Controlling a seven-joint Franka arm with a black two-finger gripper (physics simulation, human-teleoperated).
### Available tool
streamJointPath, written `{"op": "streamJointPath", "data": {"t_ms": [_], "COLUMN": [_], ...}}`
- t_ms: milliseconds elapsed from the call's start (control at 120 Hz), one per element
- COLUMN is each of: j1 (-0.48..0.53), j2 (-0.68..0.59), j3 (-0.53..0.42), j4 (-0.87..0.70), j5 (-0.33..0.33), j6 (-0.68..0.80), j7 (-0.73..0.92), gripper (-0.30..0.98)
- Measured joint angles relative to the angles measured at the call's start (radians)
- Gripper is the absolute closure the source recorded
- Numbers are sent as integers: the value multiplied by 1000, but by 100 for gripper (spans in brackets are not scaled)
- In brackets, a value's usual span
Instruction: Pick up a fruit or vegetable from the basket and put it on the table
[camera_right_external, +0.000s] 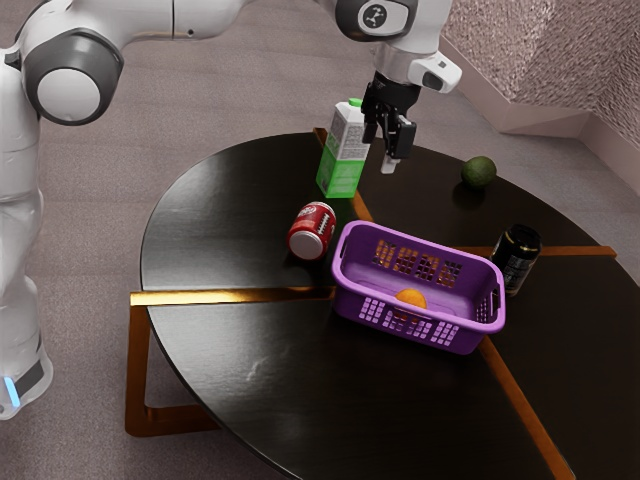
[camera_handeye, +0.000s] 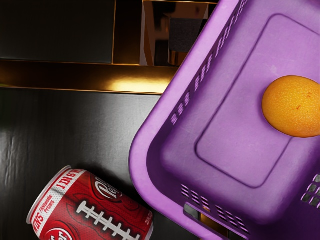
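Observation:
High over the table's far side, my gripper (camera_right_external: 387, 148) stands open in the exterior view, above and apart from the purple basket (camera_right_external: 421, 333). An orange fruit (camera_right_external: 411, 298) lies on the basket's floor. Seen from the hand, the same orange (camera_handeye: 294, 106) rests inside the basket (camera_handeye: 145, 145), away from its walls, with nothing over it. A dark green round fruit or vegetable (camera_right_external: 478, 172) sits outside the basket on the table (camera_right_external: 230, 230).
A red soda can (camera_right_external: 312, 231), also in the wrist view as a can (camera_handeye: 95, 207), lies on its side by the basket. A green-and-white carton (camera_right_external: 344, 155) stands near the gripper. Beyond the basket's end toward the exterior view's right is a black can (camera_right_external: 517, 258).

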Motion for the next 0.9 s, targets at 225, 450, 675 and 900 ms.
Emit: {"op": "streamJointPath", "data": {"t_ms": [225, 450, 675, 900], "j1": [-5, 13, -7, 12], "j2": [1, 39, 92, 224], "j3": [10, 19, -52, -177], "j4": [0, 27, 17, 45], "j5": [-8, -73, -16, -10], "j6": [0, 32, 119, 151], "j7": [0, 123, 495, 797], "gripper": [0, 0, 0, 0]}}
